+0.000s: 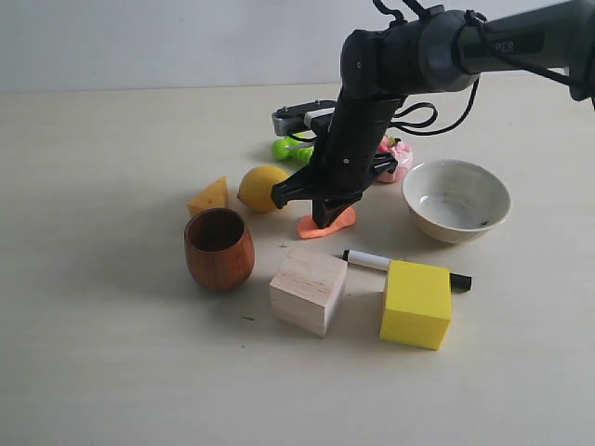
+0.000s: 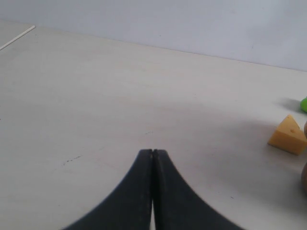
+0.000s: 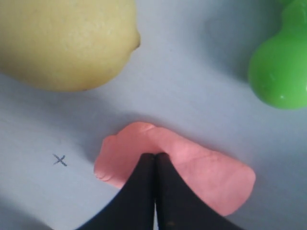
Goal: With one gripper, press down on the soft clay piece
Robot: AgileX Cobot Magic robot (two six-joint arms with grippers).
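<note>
The soft clay piece (image 1: 327,226) (image 3: 211,170) is a flattened salmon-orange lump lying on the table between the lemon and the marker. My right gripper (image 1: 322,220) (image 3: 155,155) is shut, fingers together, with its tips pushed into the middle of the clay from above. The clay spreads out on both sides of the tips and shows a dent where they touch. My left gripper (image 2: 152,152) is shut on nothing, well above the bare table, and does not show in the exterior view.
Lemon (image 1: 263,188) and cheese wedge (image 1: 209,197) lie left of the clay, a wooden cup (image 1: 218,248) in front of them. Wooden block (image 1: 309,290), yellow block (image 1: 416,303) and marker (image 1: 400,266) sit nearer. White bowl (image 1: 456,200), green toy (image 1: 289,150) and pink cake (image 1: 395,158) stand behind.
</note>
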